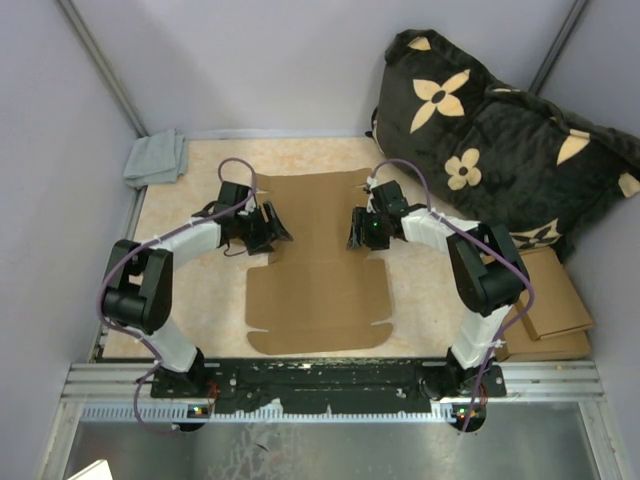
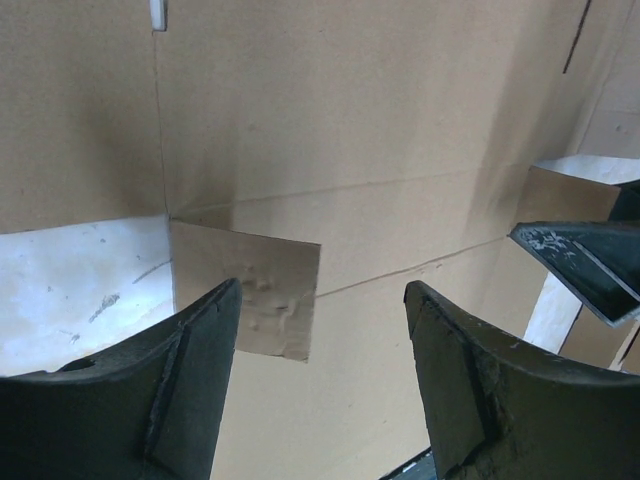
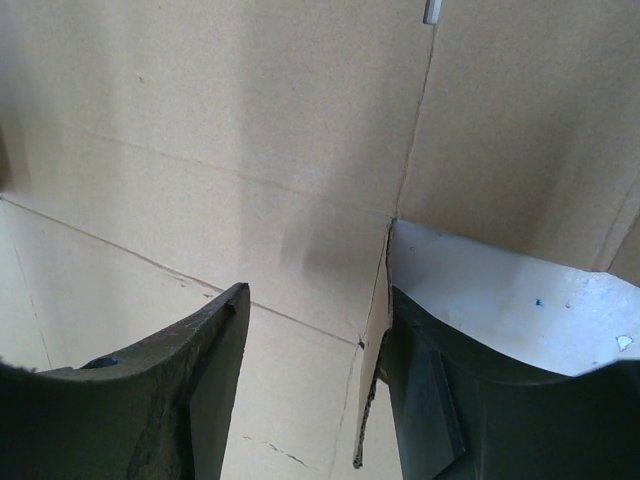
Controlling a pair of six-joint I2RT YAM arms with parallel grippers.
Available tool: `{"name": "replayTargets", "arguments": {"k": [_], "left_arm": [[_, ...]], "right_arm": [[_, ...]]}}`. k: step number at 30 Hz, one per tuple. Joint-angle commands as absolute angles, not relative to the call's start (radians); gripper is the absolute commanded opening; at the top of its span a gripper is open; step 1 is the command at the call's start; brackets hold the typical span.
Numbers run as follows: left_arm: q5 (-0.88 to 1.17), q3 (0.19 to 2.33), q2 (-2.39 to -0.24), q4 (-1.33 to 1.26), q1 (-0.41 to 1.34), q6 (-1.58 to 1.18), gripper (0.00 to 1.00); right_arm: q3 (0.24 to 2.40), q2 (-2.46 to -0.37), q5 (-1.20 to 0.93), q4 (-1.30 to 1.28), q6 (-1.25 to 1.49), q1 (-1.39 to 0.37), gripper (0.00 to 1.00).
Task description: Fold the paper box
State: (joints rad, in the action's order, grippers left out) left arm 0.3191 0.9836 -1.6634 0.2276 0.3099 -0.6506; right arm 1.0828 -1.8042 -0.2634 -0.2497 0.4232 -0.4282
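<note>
The paper box (image 1: 318, 262) lies as a flat brown die-cut sheet in the middle of the table, with crease lines and side tabs. My left gripper (image 1: 270, 234) is open at the sheet's left edge, over the mid crease. In the left wrist view (image 2: 322, 290) its jaws stand wide apart over the cardboard (image 2: 380, 150), with a small side flap (image 2: 245, 295) slightly raised by the left finger. My right gripper (image 1: 357, 232) is open at the right edge. In the right wrist view (image 3: 315, 295) a side flap (image 3: 375, 330) stands on edge against the inside of the right finger.
A black cushion with tan flowers (image 1: 500, 140) fills the back right. A pile of flat cardboard sheets (image 1: 552, 300) lies at the right. A grey cloth (image 1: 157, 158) sits in the back left corner. Grey walls enclose the table.
</note>
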Motion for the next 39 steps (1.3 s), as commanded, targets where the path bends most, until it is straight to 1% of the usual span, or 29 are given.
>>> {"name": "replayTargets", "arguments": {"k": [1,12,20,29,39], "left_arm": [[0.323,1.005,-1.706,0.186,0.319,-0.658,0.73],[0.316,0.96,-1.772,0.152,0.322,-0.667,0.72],[0.315,0.944,-1.757,0.153,0.322,-0.659,0.72],[0.311,0.946,-1.763,0.174,0.322,-0.647,0.71],[0.287,0.932,-1.727,0.217,0.322,-0.629,0.72]], "right_arm": [[1.143,-1.783,-0.274,-0.252,0.428,-0.439,0.55],[1.183,-1.737,-0.269,-0.3,0.42,-0.446,0.56],[1.204,-1.785,-0.269,-0.285,0.435,-0.478,0.56],[1.201,-1.906,-0.272,-0.263,0.456,-0.503,0.56],[1.149,-1.901,-0.285,-0.244,0.468,-0.505,0.55]]}}
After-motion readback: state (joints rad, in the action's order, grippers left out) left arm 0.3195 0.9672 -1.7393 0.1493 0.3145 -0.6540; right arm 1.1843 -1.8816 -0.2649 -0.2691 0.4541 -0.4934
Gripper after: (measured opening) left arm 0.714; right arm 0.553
